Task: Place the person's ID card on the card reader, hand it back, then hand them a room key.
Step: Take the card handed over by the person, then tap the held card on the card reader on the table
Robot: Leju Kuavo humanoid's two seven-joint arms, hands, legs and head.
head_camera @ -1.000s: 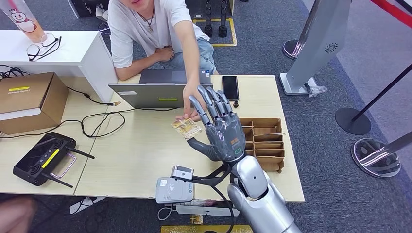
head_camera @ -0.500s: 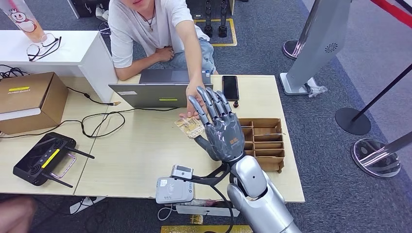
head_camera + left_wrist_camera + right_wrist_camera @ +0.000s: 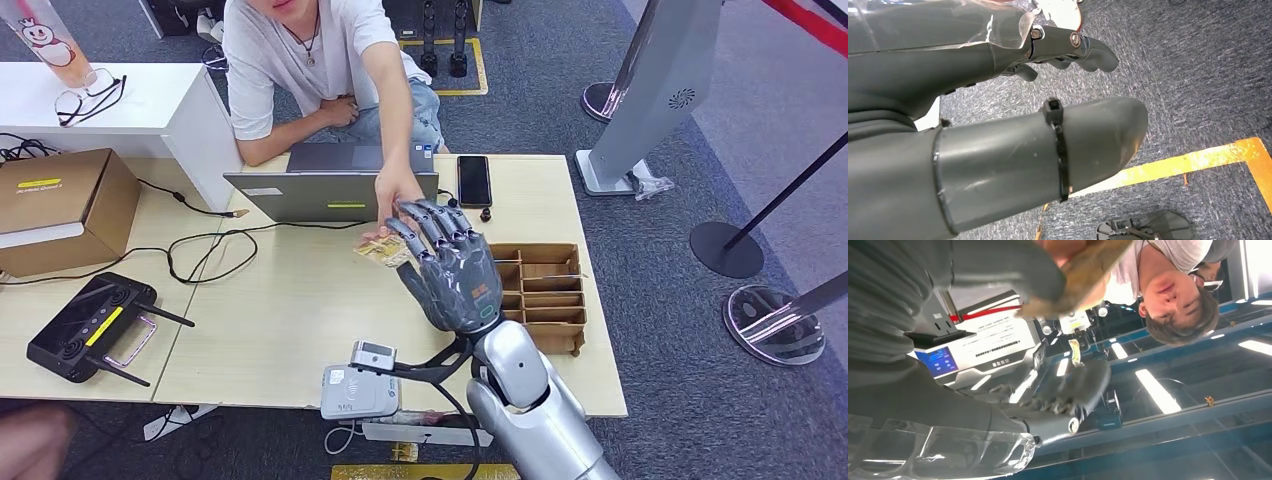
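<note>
- A light wooden table (image 3: 300,320) is seen in the head view; behind it a person (image 3: 300,60) in a white shirt is seated, one arm stretched across the top.
- A grey laptop (image 3: 330,185) is set at the far edge, with a black phone (image 3: 474,180) just beside it.
- A brown cardboard box (image 3: 60,205) is placed at the table's left end; a black controller (image 3: 90,325) lies nearer the front edge.
- A wooden compartment tray (image 3: 545,290) is placed at the right side, just beside the raised right hand.
- The white card reader (image 3: 358,390) is set at the near edge, well apart from the card.
- The right hand (image 3: 450,270) is raised above the table, fingers starting to curl toward the ID card (image 3: 382,250); in the right wrist view the card is pressed under the thumb, but the card is not yet grasped.
- The person's hand (image 3: 395,200) is also touching the card's far side.
- The left hand (image 3: 998,100) is seen above grey carpet, fingers loosely bent, nothing held.
</note>
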